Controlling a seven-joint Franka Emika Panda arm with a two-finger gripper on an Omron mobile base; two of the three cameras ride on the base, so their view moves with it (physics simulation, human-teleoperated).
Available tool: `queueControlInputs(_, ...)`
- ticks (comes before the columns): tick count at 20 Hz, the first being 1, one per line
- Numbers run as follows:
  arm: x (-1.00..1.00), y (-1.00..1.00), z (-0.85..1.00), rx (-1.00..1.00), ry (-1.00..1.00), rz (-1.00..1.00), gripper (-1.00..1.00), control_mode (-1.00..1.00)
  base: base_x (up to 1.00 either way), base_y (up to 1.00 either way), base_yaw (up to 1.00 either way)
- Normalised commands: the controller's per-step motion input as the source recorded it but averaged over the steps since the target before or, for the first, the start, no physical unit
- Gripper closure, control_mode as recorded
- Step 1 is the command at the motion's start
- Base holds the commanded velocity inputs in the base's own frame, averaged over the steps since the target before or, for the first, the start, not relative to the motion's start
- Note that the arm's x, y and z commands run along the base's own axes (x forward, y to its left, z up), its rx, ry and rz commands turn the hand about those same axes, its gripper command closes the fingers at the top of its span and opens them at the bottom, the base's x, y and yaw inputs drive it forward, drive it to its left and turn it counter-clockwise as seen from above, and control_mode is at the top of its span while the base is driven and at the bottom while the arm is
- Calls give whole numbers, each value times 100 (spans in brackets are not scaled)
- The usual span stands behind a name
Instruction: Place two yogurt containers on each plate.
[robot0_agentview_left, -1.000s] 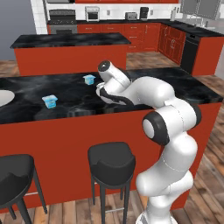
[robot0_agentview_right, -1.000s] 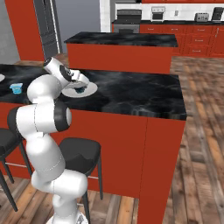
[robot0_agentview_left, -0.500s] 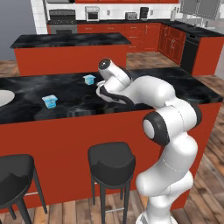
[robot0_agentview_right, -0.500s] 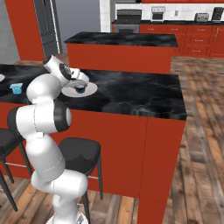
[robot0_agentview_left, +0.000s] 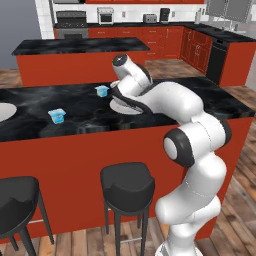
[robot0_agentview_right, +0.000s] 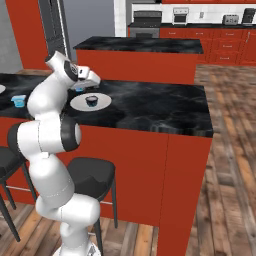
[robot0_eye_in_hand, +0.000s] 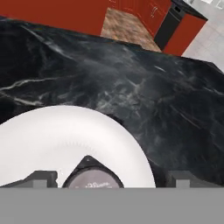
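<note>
One dark-based yogurt tub (robot0_agentview_right: 91, 100) is sitting on the white plate (robot0_agentview_right: 102, 104) near the middle of the black marble tabletop (robot0_agentview_right: 150, 107); in the hand view the same tub (robot0_eye_in_hand: 91, 180) is showing its pale round lid at the bottom edge, standing on the plate (robot0_eye_in_hand: 65, 140) about its middle.

The pincer (robot0_eye_in_hand: 112, 178) is hanging just above that tub with its jaws spread wide, one dark fingertip (robot0_eye_in_hand: 40, 178) to one side of the tub and the other to the far side, neither touching it. Nothing is being held. In the right base view the hand (robot0_agentview_right: 89, 77) is hovering over the plate's left part.

Two light blue yogurt tubs are standing on bare tabletop, off any plate: one (robot0_agentview_left: 102, 90) just behind and left of the plate (robot0_agentview_left: 120, 106), the other (robot0_agentview_left: 57, 116) well to the left, nearer the front edge. In the right base view this second tub (robot0_agentview_right: 19, 101) is showing at the far left.

A second plate (robot0_agentview_left: 4, 111) is lying at the left end of the tabletop, partly cut by the frame; whether anything is on it cannot be told.

Two black stools (robot0_agentview_left: 127, 182) are standing below the front edge.
</note>
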Motion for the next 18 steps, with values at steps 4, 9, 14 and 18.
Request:
queueControlInputs(4,-14,41,56,9,-1,9,-100,-100,0,0,0)
queueControlInputs(9,-3,47,29,15,2,20,-100,-100,0,0,0)
queueControlInputs(14,0,35,2,16,8,25,-100,-100,0,0,0)
queueControlInputs(18,2,21,-11,11,2,25,-100,-100,0,0,0)
